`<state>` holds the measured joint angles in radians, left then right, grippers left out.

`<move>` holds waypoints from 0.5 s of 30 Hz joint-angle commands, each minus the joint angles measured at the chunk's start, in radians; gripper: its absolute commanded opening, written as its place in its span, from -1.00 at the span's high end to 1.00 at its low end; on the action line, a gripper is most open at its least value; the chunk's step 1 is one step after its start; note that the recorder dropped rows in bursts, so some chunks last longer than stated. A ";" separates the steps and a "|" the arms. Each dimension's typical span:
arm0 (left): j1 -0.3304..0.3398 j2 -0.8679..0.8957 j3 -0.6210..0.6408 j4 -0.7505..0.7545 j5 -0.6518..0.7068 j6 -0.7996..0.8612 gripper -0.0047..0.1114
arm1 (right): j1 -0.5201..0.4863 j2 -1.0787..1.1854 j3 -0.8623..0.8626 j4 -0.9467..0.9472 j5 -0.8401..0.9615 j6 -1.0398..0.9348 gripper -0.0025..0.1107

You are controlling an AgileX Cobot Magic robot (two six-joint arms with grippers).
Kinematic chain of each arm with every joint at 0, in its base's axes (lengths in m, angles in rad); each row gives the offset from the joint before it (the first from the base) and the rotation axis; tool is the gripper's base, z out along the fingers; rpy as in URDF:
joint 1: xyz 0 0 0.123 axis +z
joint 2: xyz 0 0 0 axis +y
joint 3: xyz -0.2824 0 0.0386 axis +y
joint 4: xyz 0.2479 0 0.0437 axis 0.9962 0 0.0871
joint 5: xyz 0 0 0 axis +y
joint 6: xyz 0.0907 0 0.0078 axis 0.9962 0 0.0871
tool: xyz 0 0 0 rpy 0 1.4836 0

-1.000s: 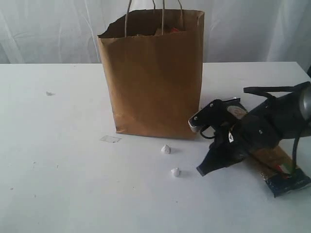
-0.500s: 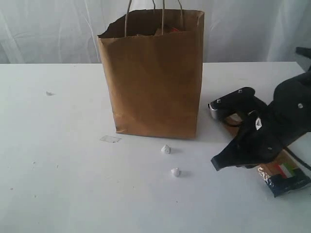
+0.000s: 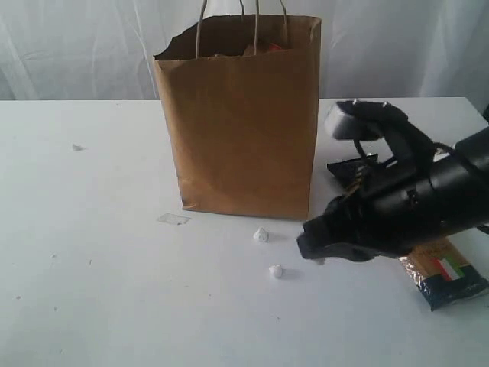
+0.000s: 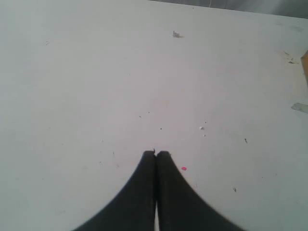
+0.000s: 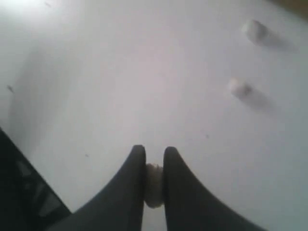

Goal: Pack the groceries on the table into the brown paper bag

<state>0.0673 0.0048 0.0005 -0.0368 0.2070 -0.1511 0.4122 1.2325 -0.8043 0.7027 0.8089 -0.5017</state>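
**Brown paper bag (image 3: 241, 130) upright; long spaghetti packet (image 3: 445, 269) outside it**

The bag stands far-centre on the white desk (image 3: 92, 290), mouth open. The packet lies flat at the near right, its middle hidden behind the right arm. The right gripper (image 3: 312, 246) is raised, right of the bag's near corner, its jaws narrow and pinching a white lump (image 5: 154, 188). Two loose lumps (image 3: 261, 235) (image 3: 276, 271) and a clear scrap (image 3: 174, 219) lie near the bag's base. The left gripper (image 4: 156, 154) has its jaws pressed together above speckled desk.

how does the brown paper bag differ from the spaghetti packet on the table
The brown paper bag stands upright, open-topped; the spaghetti packet lies flat. The bag is plain and much bigger; the packet is printed with a dark end. Both rest on the table.
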 commanded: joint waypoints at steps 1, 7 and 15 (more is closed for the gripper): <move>0.002 -0.005 0.000 -0.007 -0.005 -0.003 0.92 | -0.004 -0.061 -0.057 0.332 -0.083 -0.206 0.96; 0.002 -0.005 0.000 -0.007 -0.005 -0.003 0.92 | -0.004 -0.044 -0.227 0.894 -0.549 -0.298 0.96; 0.002 -0.005 0.000 -0.007 -0.005 -0.003 0.92 | -0.004 0.195 -0.461 0.890 -0.633 -0.793 0.96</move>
<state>0.0673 0.0048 0.0005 -0.0368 0.2070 -0.1511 0.4122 1.3702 -1.2452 1.5933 0.2452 -1.1345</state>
